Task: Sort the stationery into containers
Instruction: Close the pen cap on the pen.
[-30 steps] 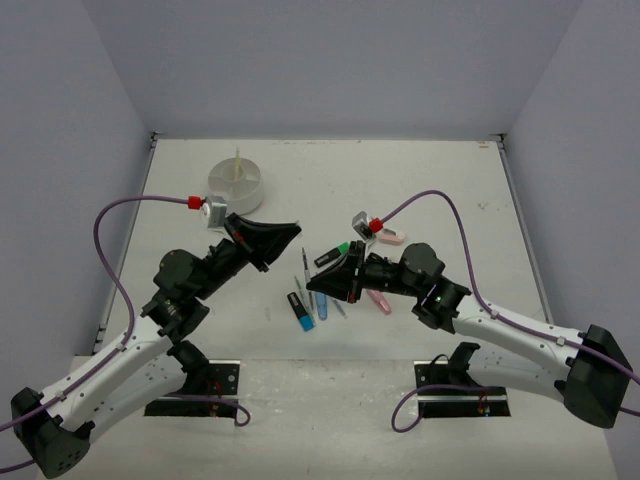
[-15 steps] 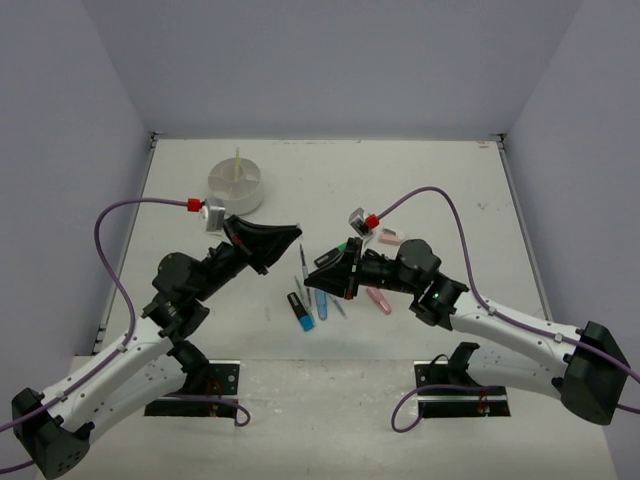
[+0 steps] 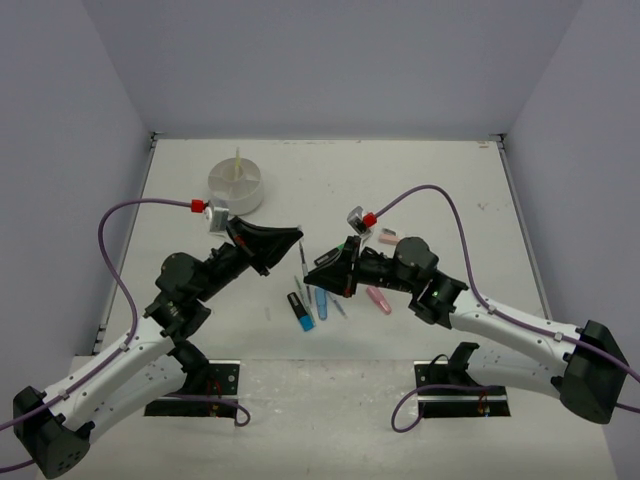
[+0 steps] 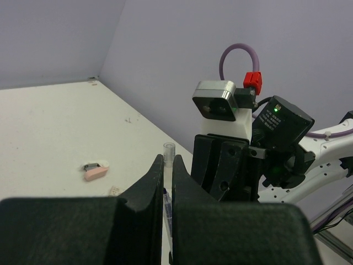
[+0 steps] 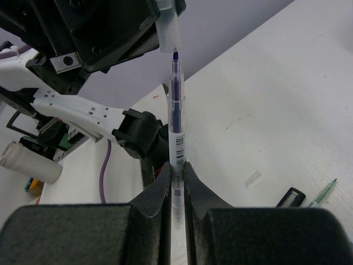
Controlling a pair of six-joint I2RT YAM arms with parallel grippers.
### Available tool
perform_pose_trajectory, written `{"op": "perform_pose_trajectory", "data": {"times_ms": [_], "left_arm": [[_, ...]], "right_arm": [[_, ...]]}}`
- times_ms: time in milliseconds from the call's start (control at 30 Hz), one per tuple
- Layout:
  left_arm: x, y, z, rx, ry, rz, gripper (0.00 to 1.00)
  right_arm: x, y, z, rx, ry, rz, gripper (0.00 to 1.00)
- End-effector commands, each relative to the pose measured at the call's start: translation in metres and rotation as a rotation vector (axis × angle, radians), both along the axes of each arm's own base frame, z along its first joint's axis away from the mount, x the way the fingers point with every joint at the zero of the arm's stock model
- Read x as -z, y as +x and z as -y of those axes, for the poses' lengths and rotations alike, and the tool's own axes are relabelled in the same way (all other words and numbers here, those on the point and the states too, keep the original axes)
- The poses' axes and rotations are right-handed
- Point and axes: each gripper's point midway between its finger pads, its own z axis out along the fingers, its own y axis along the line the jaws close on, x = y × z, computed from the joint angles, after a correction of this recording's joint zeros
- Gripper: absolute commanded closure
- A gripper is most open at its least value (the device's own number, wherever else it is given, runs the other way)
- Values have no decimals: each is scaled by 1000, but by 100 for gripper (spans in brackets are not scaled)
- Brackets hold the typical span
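My left gripper point(image 3: 296, 235) point(image 4: 168, 163) is shut on a clear pen cap point(image 4: 168, 149), held above the table with its open end towards the right arm. My right gripper point(image 3: 314, 279) point(image 5: 176, 169) is shut on a thin clear pen point(image 5: 175, 110) with blue ink. The pen's bare tip points at the cap point(image 5: 169, 28) and sits just short of it. The round white tub point(image 3: 216, 186) stands at the far left with a yellow stick point(image 3: 238, 160) upright in it. Other stationery lies under the grippers: a blue highlighter point(image 3: 300, 312), a light blue one point(image 3: 321, 302) and a pink one point(image 3: 378, 299).
A pink eraser point(image 3: 388, 236) point(image 4: 95, 173) lies behind the right gripper, with a small tan eraser point(image 4: 115, 190) near it. A green pen point(image 5: 325, 191) and a black-capped item point(image 5: 290, 196) lie on the table. The two grippers are a short way apart over the pile.
My right gripper has moved a little with the pen, bringing its tip closer to the cap. The left gripper has barely moved.
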Motion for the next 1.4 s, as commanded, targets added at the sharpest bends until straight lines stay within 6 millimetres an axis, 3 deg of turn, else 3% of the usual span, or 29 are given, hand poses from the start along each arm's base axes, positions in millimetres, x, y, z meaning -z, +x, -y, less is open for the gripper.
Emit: {"op": "perform_pose_trajectory", "data": {"times_ms": [0, 1100, 1367], "left_arm": [[-6, -5, -1, 11, -18, 39, 100], [8, 5, 0, -19, -23, -13, 100], [-1, 7, -6, -53, -42, -4, 100]], "right_arm": [[-24, 8, -4, 30, 36, 55, 100], [-35, 4, 3, 28, 50, 80, 100], [-26, 1, 3, 17, 41, 62, 100]]}}
